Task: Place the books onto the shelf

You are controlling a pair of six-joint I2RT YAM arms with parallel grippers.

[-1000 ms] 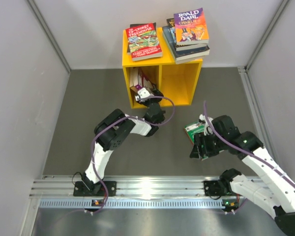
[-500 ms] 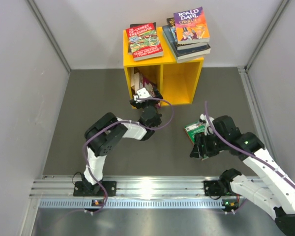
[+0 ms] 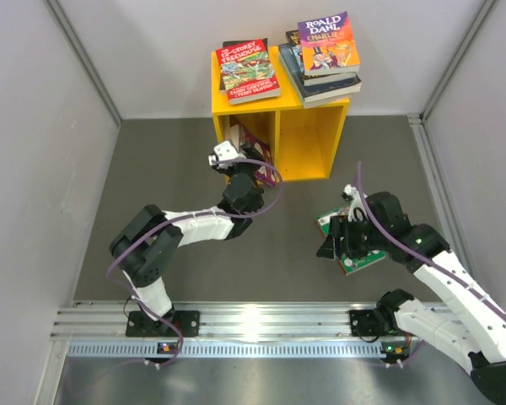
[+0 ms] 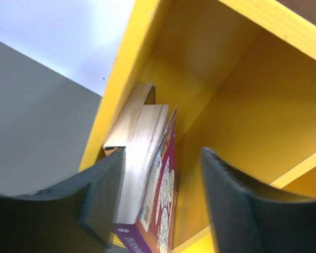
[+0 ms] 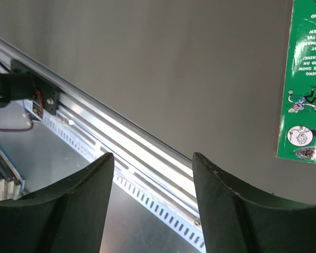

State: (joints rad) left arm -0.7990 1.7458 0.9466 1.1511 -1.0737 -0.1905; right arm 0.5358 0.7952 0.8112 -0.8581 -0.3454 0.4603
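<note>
Nearest the bases, the right gripper [image 5: 151,161] hangs over the counter [image 3: 152,169] with its jaws apart and nothing between them. The green book [image 5: 305,68] lies flat just beside it. In the wrist view the book runs along the right edge, outside the right-hand finger, so the jaws are not yet lined up on it. From above, its long axis slants from near-right to far-left, and the right arm is plainly the nearer one to it. My judgement is that the next grasp depends on shifting the jaws sideways over a book edge.

Farther on, the left gripper [image 4: 162,158] reaches into the left compartment of the shelf [image 4: 253,116]. Its jaws are parted around the purple book [image 4: 160,200], which stands on end and leans toward the left wall beside a pale page block [image 4: 131,121]. A gap shows at the right pad, so nothing is clamped.

Farthest, a red book [image 3: 246,72] and the Roald Dahl stack [image 3: 327,42] rest on the shelf's top.
</note>
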